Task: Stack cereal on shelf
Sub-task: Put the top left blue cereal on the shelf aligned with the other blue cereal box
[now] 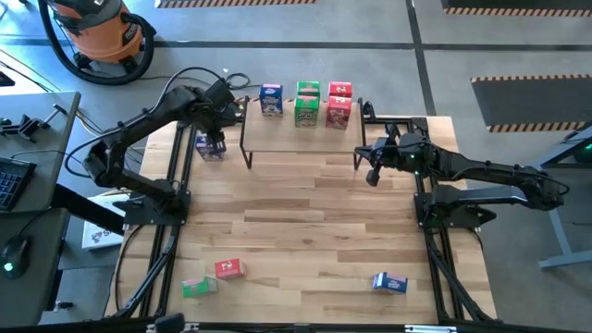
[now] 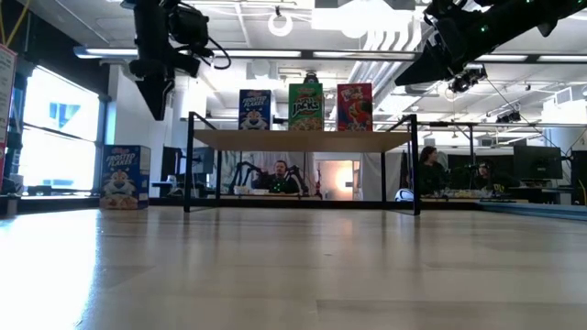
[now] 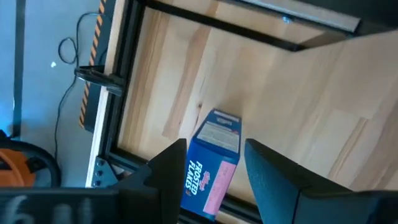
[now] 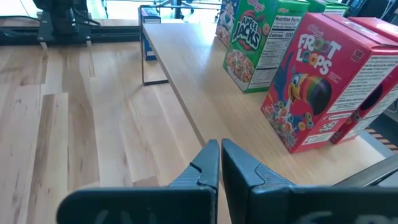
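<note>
The shelf [image 1: 301,139] stands at the table's far edge. A blue box [image 1: 271,99], green boxes [image 1: 307,102] and red boxes [image 1: 339,102] stand upright on it; the low view shows a blue box [image 2: 255,108], a green box [image 2: 305,105] and a red box [image 2: 355,105] side by side. Another blue Frosted Flakes box [image 1: 210,146] [image 2: 126,177] stands on the table left of the shelf. My left gripper [image 3: 216,146] [image 2: 156,96] hangs open straight above it, clear of its top. My right gripper [image 4: 220,163] [image 1: 373,176] is shut and raised by the shelf's near right corner.
Near the table's front edge lie a green box [image 1: 199,287], a red box [image 1: 229,268] and a blue box [image 1: 389,282]. The wide middle of the tabletop [image 1: 305,213] is bare wood. Black frame rails [image 1: 176,185] run along both sides. People sit in the room behind.
</note>
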`<state>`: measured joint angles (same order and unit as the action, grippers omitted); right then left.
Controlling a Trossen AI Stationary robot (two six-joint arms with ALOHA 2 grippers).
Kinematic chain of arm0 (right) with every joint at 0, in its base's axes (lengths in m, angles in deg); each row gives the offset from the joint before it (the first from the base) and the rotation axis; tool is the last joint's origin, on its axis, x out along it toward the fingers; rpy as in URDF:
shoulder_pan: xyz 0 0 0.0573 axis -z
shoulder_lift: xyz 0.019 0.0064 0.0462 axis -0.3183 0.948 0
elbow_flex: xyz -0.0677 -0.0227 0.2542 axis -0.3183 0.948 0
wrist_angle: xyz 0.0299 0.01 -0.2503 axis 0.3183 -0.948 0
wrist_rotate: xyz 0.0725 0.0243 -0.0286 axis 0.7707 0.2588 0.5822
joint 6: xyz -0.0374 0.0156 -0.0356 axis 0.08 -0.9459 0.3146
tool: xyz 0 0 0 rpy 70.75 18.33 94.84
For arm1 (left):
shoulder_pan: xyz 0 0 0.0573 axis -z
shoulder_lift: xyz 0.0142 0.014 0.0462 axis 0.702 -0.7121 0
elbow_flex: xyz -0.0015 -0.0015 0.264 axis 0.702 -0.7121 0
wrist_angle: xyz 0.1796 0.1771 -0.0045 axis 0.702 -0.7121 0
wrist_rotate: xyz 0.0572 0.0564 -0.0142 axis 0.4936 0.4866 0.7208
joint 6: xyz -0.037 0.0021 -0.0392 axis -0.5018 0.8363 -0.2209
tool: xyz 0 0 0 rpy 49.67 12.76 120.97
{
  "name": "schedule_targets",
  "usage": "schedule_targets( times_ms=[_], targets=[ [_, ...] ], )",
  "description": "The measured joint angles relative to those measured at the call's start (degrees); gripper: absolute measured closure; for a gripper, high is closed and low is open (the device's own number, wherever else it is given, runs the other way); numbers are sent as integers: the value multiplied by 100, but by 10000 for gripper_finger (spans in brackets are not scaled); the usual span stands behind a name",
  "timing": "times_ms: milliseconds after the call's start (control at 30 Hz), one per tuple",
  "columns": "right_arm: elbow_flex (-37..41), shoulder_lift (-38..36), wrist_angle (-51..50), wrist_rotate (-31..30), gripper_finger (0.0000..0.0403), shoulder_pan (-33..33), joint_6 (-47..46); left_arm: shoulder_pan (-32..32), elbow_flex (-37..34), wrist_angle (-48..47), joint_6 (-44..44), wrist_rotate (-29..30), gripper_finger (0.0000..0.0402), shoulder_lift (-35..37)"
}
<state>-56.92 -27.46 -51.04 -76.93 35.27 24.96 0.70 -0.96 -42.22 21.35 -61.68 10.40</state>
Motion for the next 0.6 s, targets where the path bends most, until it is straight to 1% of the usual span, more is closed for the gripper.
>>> schedule_targets(
  times_ms=[167, 333, 600],
  targets=[
    [-1, 2, -33, 0, 403, 0, 0, -1, 0, -150, 43, -16, 250, -181],
    [0, 2, -34, 0, 403, 0, -5, -1, 0, -179, 207, 159, 250, -405],
    [-2, 2, -152, 0, 403, 0, -15, 10, 0, -220, 262, 121, 237, -665]
  ],
)
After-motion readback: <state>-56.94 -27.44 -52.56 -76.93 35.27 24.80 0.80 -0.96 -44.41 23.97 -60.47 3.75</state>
